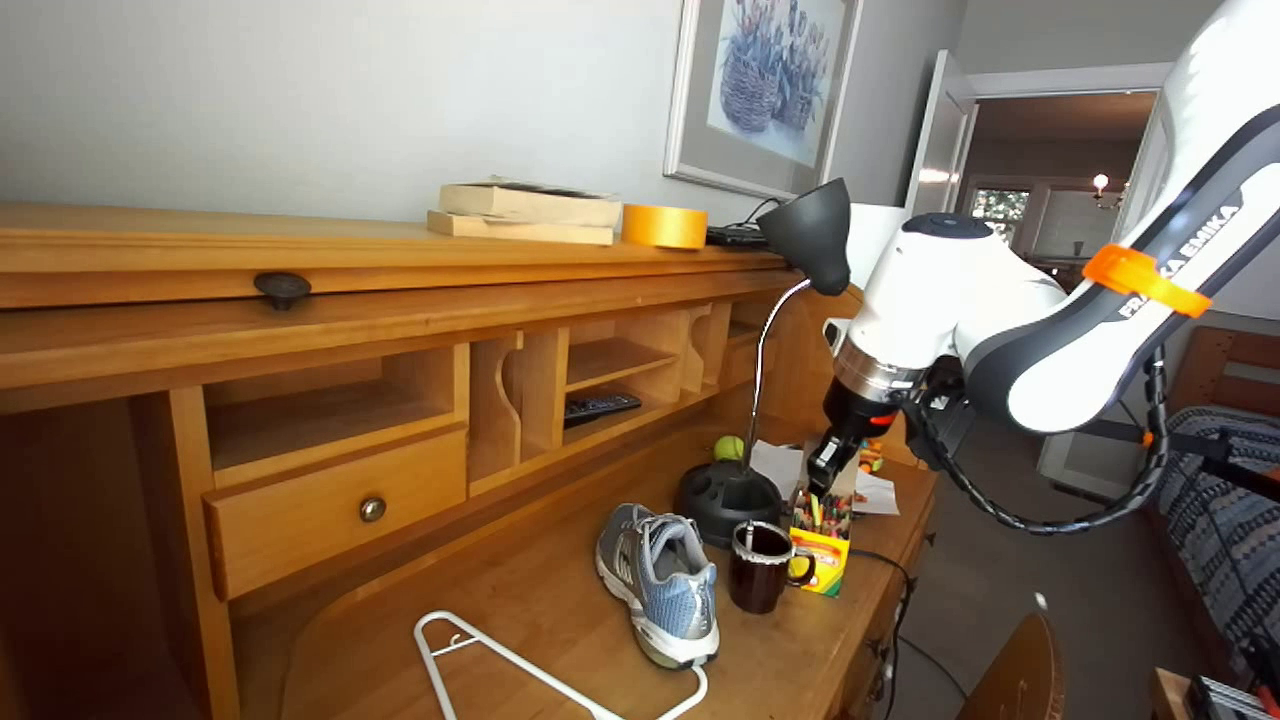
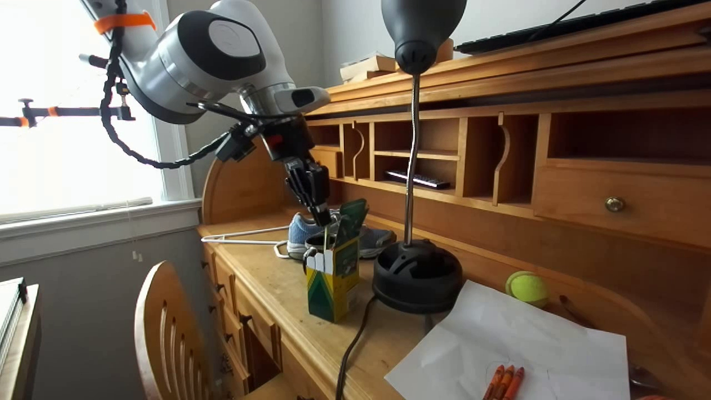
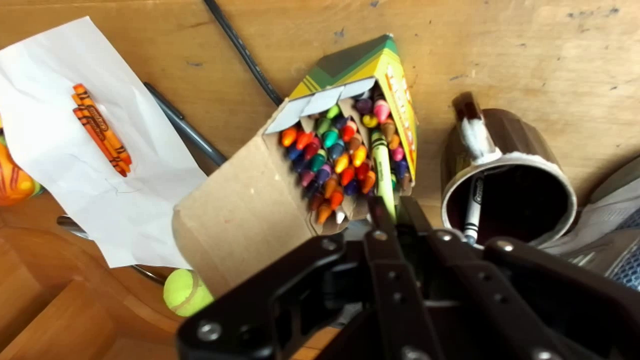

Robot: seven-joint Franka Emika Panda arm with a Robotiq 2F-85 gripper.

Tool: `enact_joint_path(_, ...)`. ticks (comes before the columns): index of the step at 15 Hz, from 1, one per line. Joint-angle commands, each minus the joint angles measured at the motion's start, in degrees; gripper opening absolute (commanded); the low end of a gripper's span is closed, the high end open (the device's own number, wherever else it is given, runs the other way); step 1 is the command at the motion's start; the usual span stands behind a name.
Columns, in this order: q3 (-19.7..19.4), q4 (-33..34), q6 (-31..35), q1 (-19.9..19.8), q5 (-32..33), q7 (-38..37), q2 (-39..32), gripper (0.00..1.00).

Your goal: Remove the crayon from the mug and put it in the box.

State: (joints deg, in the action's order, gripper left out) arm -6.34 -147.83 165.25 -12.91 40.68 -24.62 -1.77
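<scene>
While I watch through the wrist view, three orange crayons lie side by side on a white sheet of paper at the left, with a tennis ball just beside the sheet's lower edge. Further right, I see a black cord passing close to the crayon box, which stands with its brown flap bent outward and many-coloured crayons packed inside. From among them a yellow-green crayon rises above the rest, its lower end in the box, its upper end pinched between the fingertips of my gripper, which I have just above the opening in both exterior views. Right of that stands the mug, upright, its handle on the box's side, and a white-wrapped crayon leans inside it. At the far right, a sneaker sits just beside the mug.
</scene>
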Motion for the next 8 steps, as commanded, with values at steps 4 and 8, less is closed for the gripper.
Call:
enact_joint_path(4,-0.3,1.1,1.2,0.0,1.8,-1.6,-2.6,0.02)
enact_joint_path(8,-0.4,1.1,1.1,0.0,1.7,-1.5,-3.0,0.02)
